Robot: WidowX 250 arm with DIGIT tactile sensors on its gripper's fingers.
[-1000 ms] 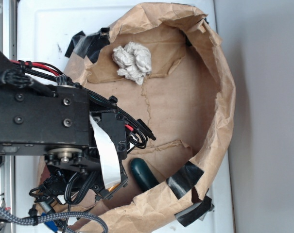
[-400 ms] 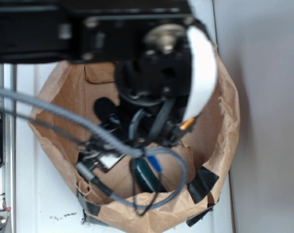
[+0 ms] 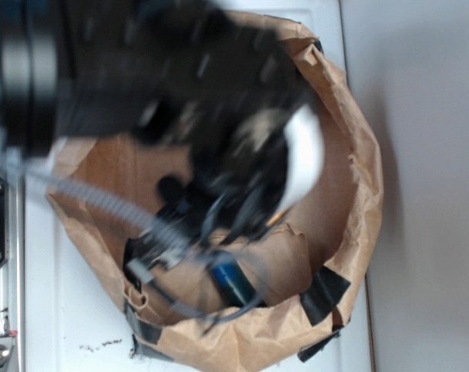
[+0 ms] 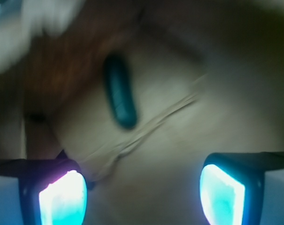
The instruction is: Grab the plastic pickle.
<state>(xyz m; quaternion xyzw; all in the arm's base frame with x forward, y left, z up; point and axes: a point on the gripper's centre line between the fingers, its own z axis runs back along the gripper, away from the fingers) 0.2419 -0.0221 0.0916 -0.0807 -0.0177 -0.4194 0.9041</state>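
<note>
The plastic pickle [image 4: 120,96], dark green and glossy, lies flat on the brown paper floor of the bag. In the wrist view it sits ahead of my gripper [image 4: 142,187] and a little left of its centre line, well clear of it. Both glowing pads [image 4: 62,199] stand far apart with only bare paper between them, so the gripper is open. In the exterior view the pickle [image 3: 234,285] shows near the bag's lower wall, partly behind cables. The arm [image 3: 180,93] is a dark motion blur over the bag, and the fingers cannot be made out there.
The crumpled brown paper bag wall [image 3: 358,178] rings the work area, patched with black tape [image 3: 325,293]. A raised paper flap [image 3: 288,256] lies beside the pickle. A pale blurred shape [image 4: 43,18] sits at the wrist view's top left. Grey cable [image 3: 102,203] hangs across the bag.
The arm has swung from the left side to over the bag and now covers the paper wad. It is still blurred with motion. The pickle has stayed in place.
</note>
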